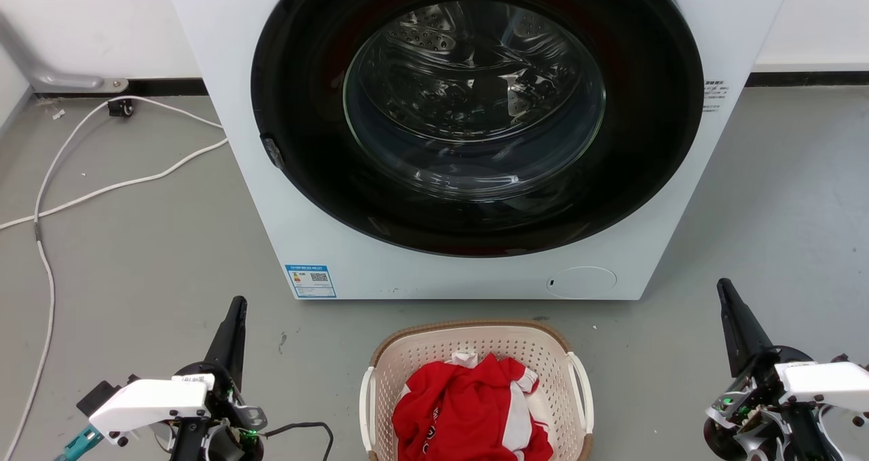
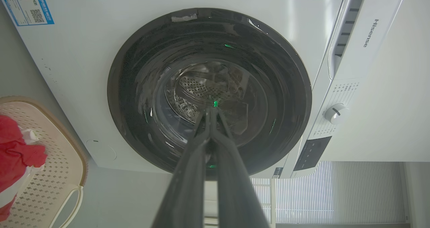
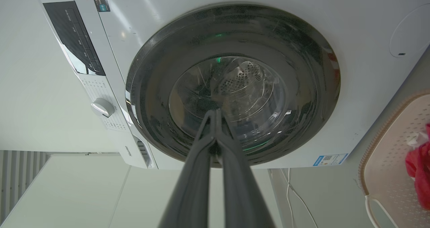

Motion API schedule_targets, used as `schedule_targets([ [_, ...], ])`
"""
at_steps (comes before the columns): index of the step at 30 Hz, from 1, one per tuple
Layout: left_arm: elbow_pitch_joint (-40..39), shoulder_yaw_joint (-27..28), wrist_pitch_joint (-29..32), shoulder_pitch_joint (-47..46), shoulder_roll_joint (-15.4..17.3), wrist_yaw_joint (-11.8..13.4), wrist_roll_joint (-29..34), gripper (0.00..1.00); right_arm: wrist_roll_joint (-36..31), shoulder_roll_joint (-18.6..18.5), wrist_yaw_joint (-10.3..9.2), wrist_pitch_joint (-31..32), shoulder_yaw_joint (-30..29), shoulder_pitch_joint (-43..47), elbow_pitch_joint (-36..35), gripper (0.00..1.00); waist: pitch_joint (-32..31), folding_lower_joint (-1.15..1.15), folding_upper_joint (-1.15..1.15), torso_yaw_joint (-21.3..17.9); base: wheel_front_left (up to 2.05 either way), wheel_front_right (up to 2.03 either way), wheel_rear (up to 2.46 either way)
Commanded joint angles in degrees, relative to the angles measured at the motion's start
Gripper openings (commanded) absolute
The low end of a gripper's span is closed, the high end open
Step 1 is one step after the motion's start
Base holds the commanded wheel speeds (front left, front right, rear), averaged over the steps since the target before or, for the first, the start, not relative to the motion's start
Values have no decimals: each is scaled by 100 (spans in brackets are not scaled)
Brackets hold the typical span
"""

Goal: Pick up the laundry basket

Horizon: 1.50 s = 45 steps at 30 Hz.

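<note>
Laundry basket (image 1: 434, 352), cream w/ brown rim & white side handles, sits on grey floor (image 1: 781, 230) just in front of white washer (image 1: 326, 203), low centre in head view. Red-and-white garment (image 1: 468, 407) is heaped inside. Left end effector (image 1: 237, 306) hovers well left of basket, right end effector (image 1: 724, 290) well right. Both are apart from it, fingers pressed together, pointing twd washer's round glass door (image 1: 475, 101). White cable (image 1: 102, 189) trails on floor at left.
</note>
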Motion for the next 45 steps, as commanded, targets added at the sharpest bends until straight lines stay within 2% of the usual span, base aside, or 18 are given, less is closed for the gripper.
schedule_targets([
  [1, 8, 13, 16, -54, 2, -2, 21, 0, -15, 11, 2, 20, -8, -69, 8, 0, 0, 0, 0, 0, 0, 0, 0],
  [10, 8, 23, 20, -55, -6, -2, 33, 0, -16, 13, 2, 22, -9, -70, 8, 0, 0, 0, 0, 0, 0, 0, 0],
  [11, 1, 13, 15, 0, -7, 0, 7, 100, -1, 0, 0, 1, -2, 0, 0, 100, 0, 0, 0, 0, 0, 0, 0],
  [21, -47, -261, -210, 51, -28, 0, 102, 100, -239, 7, 0, -231, 137, 130, -9, 100, -6, 0, 0, -2, 0, 0, 0],
  [28, -190, -415, -398, 57, -20, 0, 877, 100, -863, -9, 0, -422, 241, 164, -132, 100, -18, 0, 0, -8, 0, 0, 0],
  [33, -316, -487, -521, 88, -30, 0, 1573, 100, -1673, -41, 0, -549, 261, 193, -255, 100, -23, 0, 0, -8, 0, 0, 0],
  [34, -316, -487, -521, 88, -30, 0, 1573, 100, -1673, -41, 0, -549, 261, 193, -255, 100, -23, 0, 0, -8, 0, 0, 0],
  [45, -410, -729, -770, 83, -38, 4, 3046, 100, -3659, -48, 1, -804, 320, 234, -522, 100, -15, 0, 0, 0, 0, 0, 0],
])
